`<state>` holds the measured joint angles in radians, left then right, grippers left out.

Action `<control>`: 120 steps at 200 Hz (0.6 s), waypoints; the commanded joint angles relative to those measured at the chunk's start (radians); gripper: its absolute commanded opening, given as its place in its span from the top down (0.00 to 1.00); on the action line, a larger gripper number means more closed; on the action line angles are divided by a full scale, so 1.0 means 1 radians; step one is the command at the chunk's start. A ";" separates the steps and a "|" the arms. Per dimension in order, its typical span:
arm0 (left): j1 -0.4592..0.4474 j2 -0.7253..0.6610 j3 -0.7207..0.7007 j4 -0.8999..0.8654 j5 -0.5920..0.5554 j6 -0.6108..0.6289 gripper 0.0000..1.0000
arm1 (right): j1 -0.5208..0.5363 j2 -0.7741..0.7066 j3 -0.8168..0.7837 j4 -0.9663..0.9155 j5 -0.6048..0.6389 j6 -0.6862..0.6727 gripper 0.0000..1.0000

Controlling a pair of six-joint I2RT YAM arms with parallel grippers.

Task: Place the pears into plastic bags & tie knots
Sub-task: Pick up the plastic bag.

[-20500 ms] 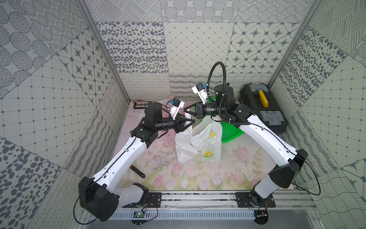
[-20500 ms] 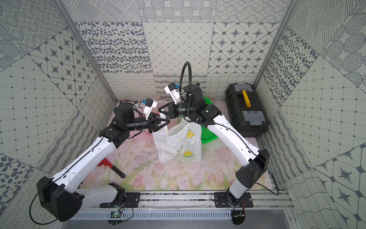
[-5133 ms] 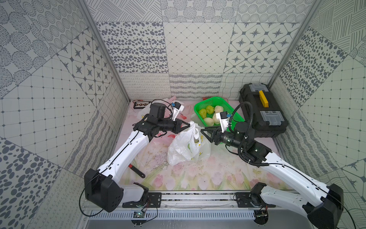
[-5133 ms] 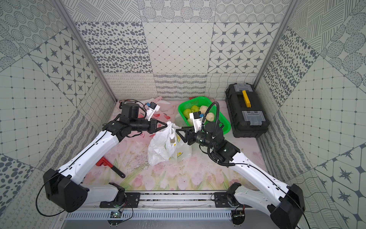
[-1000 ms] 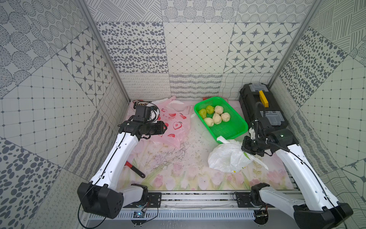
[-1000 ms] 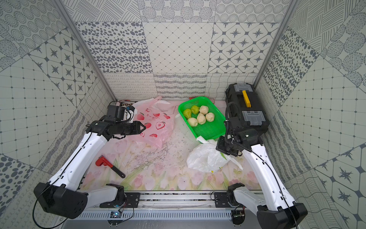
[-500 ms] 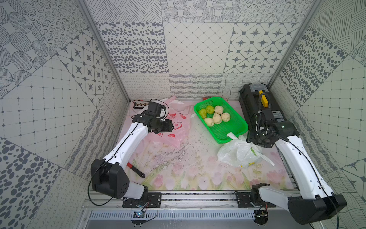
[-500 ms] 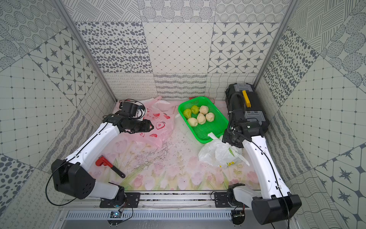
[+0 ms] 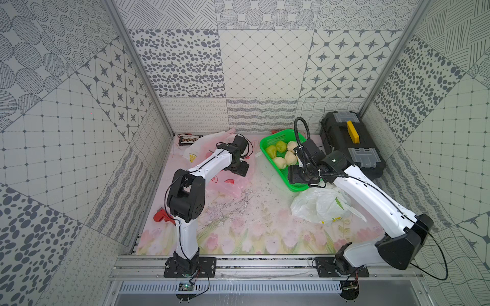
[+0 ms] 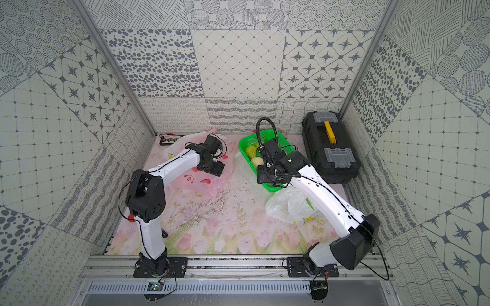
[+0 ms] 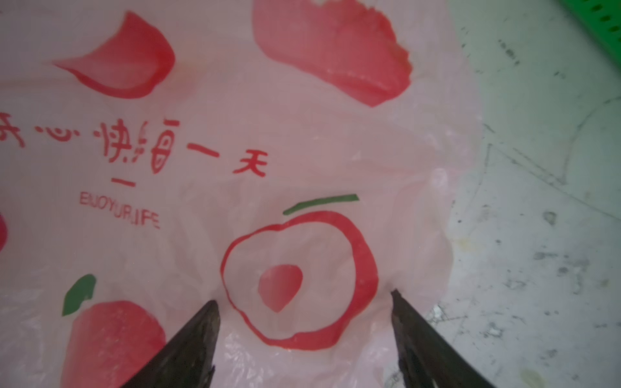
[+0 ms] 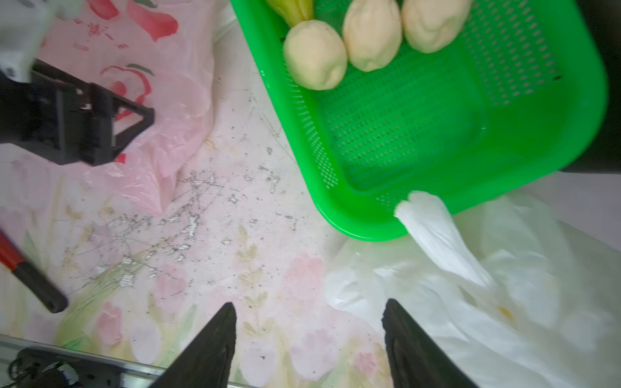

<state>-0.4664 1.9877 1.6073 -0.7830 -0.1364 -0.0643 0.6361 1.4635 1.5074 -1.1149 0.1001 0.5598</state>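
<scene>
Several pears (image 9: pixel 283 155), green and cream, lie in the green basket (image 9: pixel 298 186); three cream ones (image 12: pixel 371 37) show in the right wrist view. A white lemon-print bag (image 9: pixel 318 205) lies bulging by the basket's near corner, its twisted handle (image 12: pixel 433 231) resting against the rim. My right gripper (image 12: pixel 307 302) hangs open and empty above the mat beside that bag (image 12: pixel 487 312). The pink fruit-print bag (image 11: pixel 268 151) lies flat at the back left. My left gripper (image 11: pixel 302 299) is open just over it, holding nothing, and shows in both top views (image 9: pixel 240 169) (image 10: pixel 213 168).
A black toolbox (image 9: pixel 350 148) stands at the back right next to the basket. Another white lemon bag (image 9: pixel 196 149) lies behind the pink one. A red-handled tool (image 12: pixel 30 272) rests near the left wall. The flowered mat (image 9: pixel 252 220) is scuffed in the middle.
The right gripper opened and let go of the white bag, then came down toward the basket's near corner. The left arm came down over the pink bag and opened its jaws wider.
</scene>
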 commanded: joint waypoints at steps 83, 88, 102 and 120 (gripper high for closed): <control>-0.016 -0.375 -0.298 0.192 0.018 -0.029 1.00 | -0.020 0.194 -0.068 0.620 -0.345 0.285 0.11; -0.019 -0.395 -0.310 0.191 0.018 -0.035 1.00 | -0.027 0.203 -0.061 0.635 -0.352 0.296 0.07; -0.034 -0.439 -0.344 0.197 0.012 -0.047 1.00 | -0.037 0.236 -0.022 0.658 -0.377 0.319 0.06; -0.057 -0.476 -0.367 0.199 0.003 -0.064 1.00 | -0.042 0.286 0.039 0.665 -0.415 0.348 0.05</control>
<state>-0.4911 1.6054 1.3022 -0.6445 -0.1616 -0.0654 0.6048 1.6932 1.4696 -0.5663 -0.2489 0.8288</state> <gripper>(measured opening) 0.047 0.946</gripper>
